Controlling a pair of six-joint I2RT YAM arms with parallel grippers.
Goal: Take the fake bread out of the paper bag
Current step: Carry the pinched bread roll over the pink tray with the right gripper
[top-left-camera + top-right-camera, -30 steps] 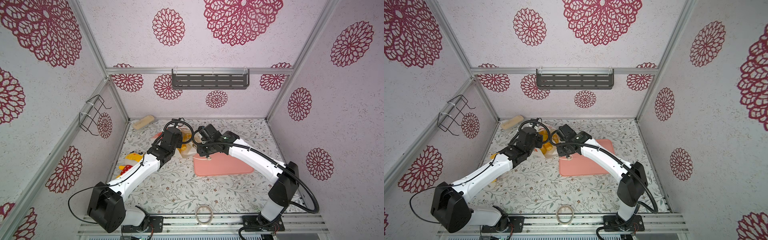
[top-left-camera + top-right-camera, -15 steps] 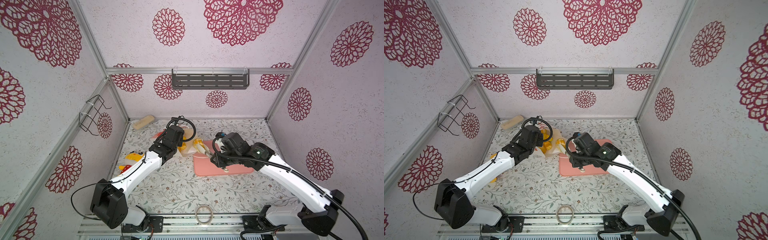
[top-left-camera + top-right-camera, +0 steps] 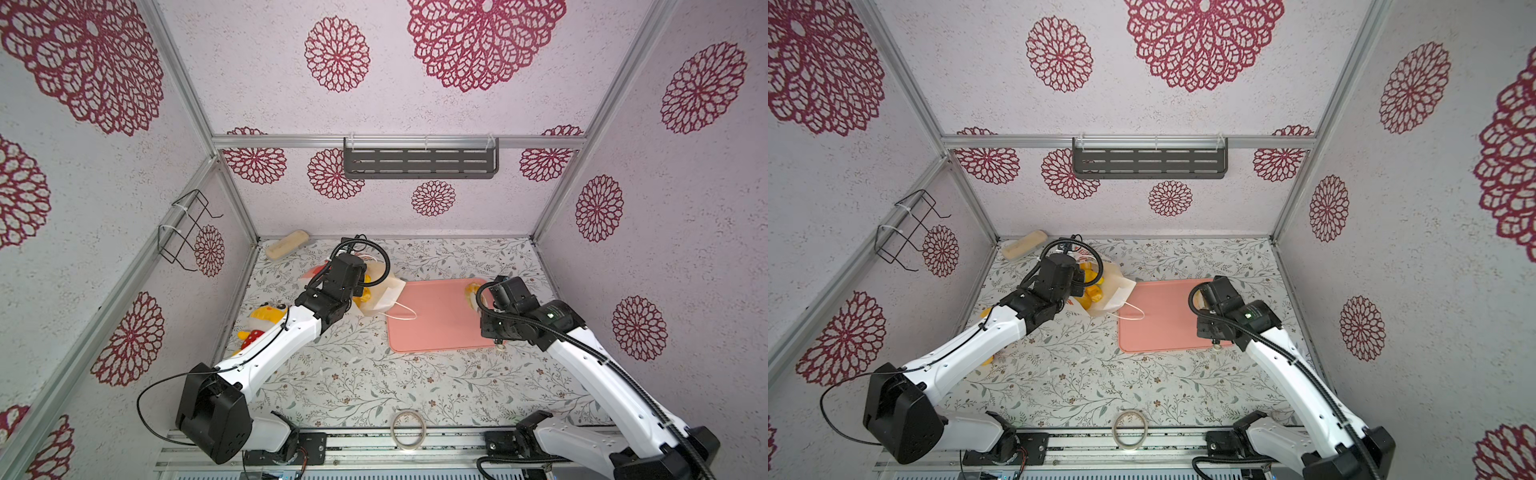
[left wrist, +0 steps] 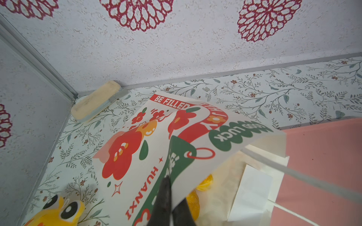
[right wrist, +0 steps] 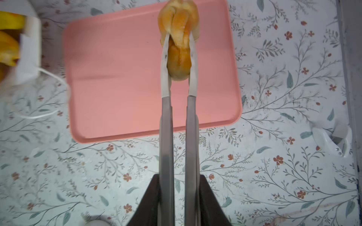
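gently, the braided roll [image 5: 179, 52], pinched in tongs [image 5: 166, 127] clamped by the right tool [image 5: 179, 181], is best lowered onto the pink tray [image 5: 117, 78] beneath it before release, while the paper bag [image 4: 137, 146], bread [image 4: 193, 203] inside, is held by the closed left tool [image 4: 170, 197].

Print can be read only on the paper bag [image 4: 137, 156], in the left wrist view. "BE FILLED" is set in white capitals on a red band [image 4: 170, 102] near the bag's edge. Where that band curves on, "JOY" is seen inverted, its O drawn as an orange flower. On a green cloud shape [image 4: 239, 133], "OD LUCK" is shown in white; the letters before it cannot be made out. "HUANXI" is printed in red capitals on the white face. White characters on a dark green band [image 4: 176, 156] are too creased to be read.
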